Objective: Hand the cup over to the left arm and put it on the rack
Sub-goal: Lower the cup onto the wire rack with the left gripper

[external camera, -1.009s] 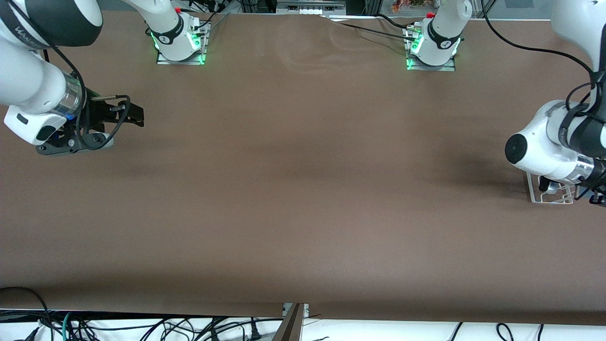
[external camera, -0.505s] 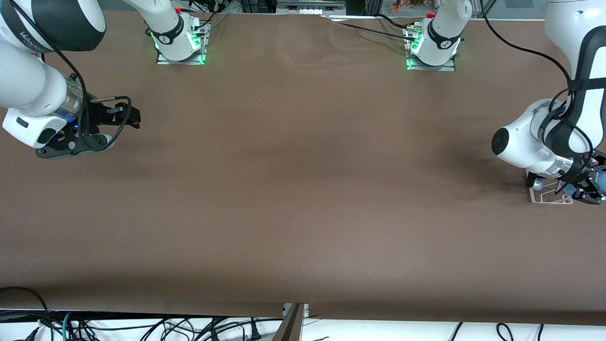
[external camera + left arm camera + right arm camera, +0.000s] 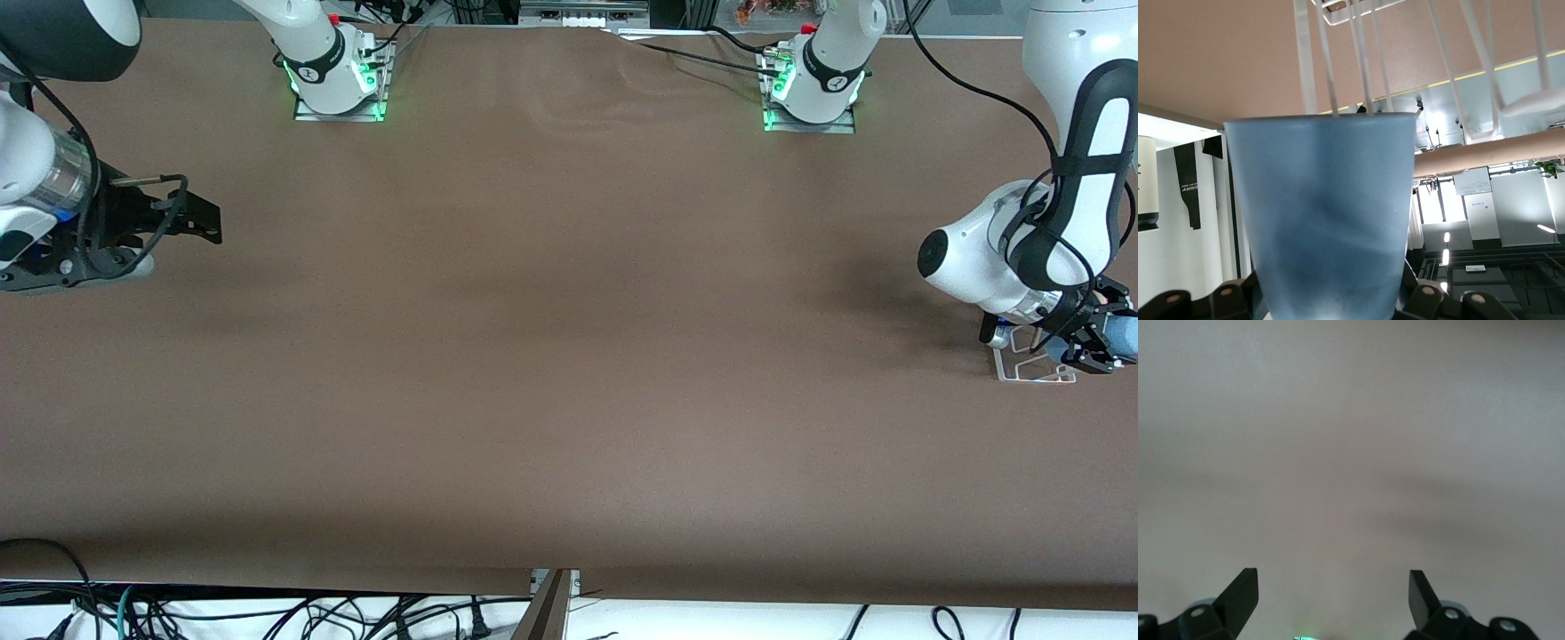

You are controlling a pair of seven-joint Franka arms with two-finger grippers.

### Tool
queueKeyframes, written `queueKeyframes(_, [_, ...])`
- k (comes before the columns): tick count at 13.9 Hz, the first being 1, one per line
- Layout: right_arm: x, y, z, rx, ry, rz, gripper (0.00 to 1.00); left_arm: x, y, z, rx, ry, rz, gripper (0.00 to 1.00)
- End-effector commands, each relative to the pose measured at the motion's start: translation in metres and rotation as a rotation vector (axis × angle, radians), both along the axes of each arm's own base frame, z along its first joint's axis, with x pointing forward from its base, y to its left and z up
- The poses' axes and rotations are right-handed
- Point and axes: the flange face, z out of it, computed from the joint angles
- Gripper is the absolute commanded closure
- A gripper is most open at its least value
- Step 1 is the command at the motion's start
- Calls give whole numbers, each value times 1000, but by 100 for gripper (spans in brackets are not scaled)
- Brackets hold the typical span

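Front view: left claw (image 3: 1101, 348) is pinching the cup (image 3: 1122, 336) over the rack (image 3: 1031, 369), seemingly unplaced; right claw (image 3: 191, 222) is waiting, spread.

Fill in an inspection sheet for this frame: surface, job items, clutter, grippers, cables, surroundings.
Surface: brown table, bare across its middle.
Cup: light-blue cup held in the left gripper, over the rack.
Rack: white wire rack at the left arm's end of the table; its prongs show past the cup in the left wrist view.
Clutter: nothing seen.
Left gripper: shut on the cup.
Right gripper: right gripper open and empty, over bare table at the right arm's end; that arm waits.
Cables: black cable runs along the left arm; loose cables hang below the table edge nearest the front camera.
Surroundings: both arm bases show green lights.
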Motion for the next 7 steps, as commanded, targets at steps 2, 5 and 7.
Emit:
queueKeyframes(2, [-17,-9,-5,-6,-1,12,1,-6,5,-2,16,-13,-32,100])
queueKeyframes(5, [-19,-15,-10,-16,-17,9,1,-7,4,-6,1,-18,-37,1])
queueKeyframes(7, [-16,-18,-11,-28,-33,26,1,-4,5,-1,3,-21,-36,0])
